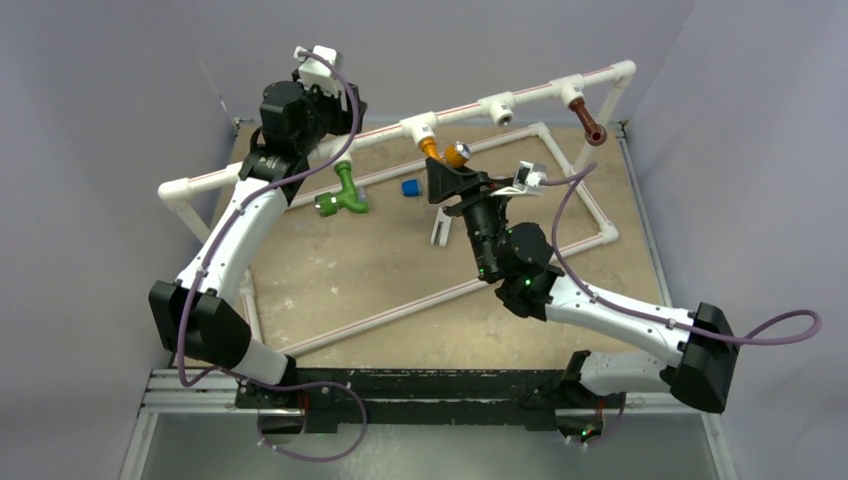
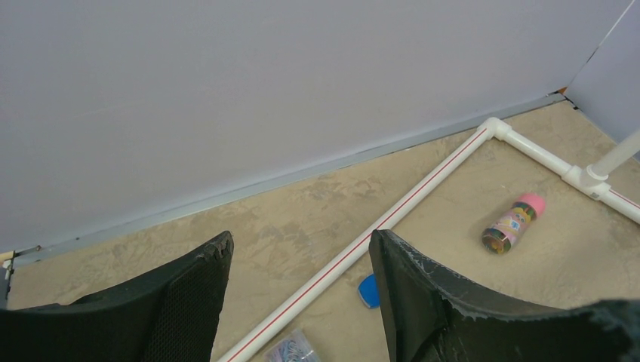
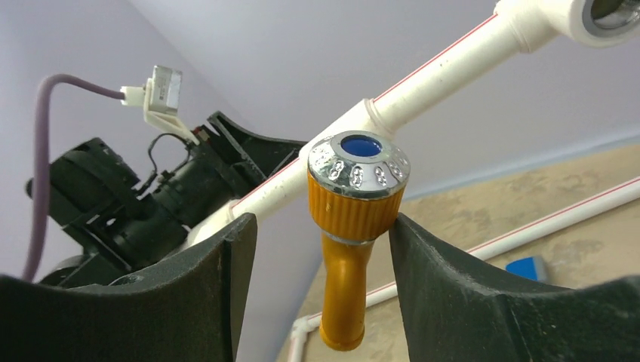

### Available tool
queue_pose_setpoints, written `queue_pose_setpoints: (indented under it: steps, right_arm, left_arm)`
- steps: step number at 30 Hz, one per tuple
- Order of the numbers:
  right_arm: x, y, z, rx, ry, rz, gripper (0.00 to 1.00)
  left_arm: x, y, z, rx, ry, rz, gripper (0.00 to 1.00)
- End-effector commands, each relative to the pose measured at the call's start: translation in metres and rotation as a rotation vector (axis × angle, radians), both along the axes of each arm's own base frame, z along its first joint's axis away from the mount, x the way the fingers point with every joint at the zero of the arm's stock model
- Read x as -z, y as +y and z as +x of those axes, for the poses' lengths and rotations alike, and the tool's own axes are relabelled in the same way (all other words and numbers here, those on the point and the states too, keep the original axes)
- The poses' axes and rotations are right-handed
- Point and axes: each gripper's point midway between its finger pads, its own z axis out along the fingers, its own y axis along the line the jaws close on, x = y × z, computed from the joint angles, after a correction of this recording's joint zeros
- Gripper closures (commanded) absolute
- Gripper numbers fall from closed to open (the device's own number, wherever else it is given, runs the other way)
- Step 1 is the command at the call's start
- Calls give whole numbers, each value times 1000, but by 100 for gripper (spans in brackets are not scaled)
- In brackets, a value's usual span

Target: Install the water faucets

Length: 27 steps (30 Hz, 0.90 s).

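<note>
The orange faucet [image 1: 445,152] [image 3: 351,226] hangs from a white tee socket [image 1: 420,128] on the raised pipe, its silver knob with a blue cap facing my right wrist camera. My right gripper [image 1: 445,178] [image 3: 323,219] is open around that knob. Its right finger [image 3: 453,302] touches the knob's edge and its left finger [image 3: 189,294] stands apart. The dark brown faucet [image 1: 586,117] hangs from the far right tee. The green faucet [image 1: 343,195] is below the pipe near my left arm; I cannot tell whether it rests on the table. My left gripper [image 2: 302,241] is open and empty above the table.
One tee socket [image 1: 500,108] [image 3: 604,15] between the orange and brown faucets is empty. On the table lie a blue piece [image 1: 410,187] [image 2: 368,290], a white bracket [image 1: 440,225], a pink-capped cylinder [image 2: 512,224] and a clear packet [image 2: 290,348]. A floor pipe frame [image 2: 423,192] rings the work area.
</note>
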Motion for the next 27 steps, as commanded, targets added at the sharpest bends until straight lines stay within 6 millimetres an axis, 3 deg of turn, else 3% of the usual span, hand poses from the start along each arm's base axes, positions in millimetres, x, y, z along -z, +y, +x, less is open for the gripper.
queue_pose_setpoints:
  steps: [1,8,15,23,27]
  right_arm:
    - [-11,-7,10,96,-37,-84,35]
    - [-1,-3,20,146,-33,-108,41]
    - [-5,-6,26,174,-49,-109,56]
    - [-20,-4,26,137,-88,-58,54]
    - [-20,-1,29,135,-88,-66,58]
  left_arm:
    - [103,-22,-16,87,293,77,34]
    - [102,-23,-17,90,291,76,34]
    - [103,-24,-17,94,293,76,34]
    - [104,-24,-17,94,295,77,34]
    - [105,-24,-16,92,296,78,34]
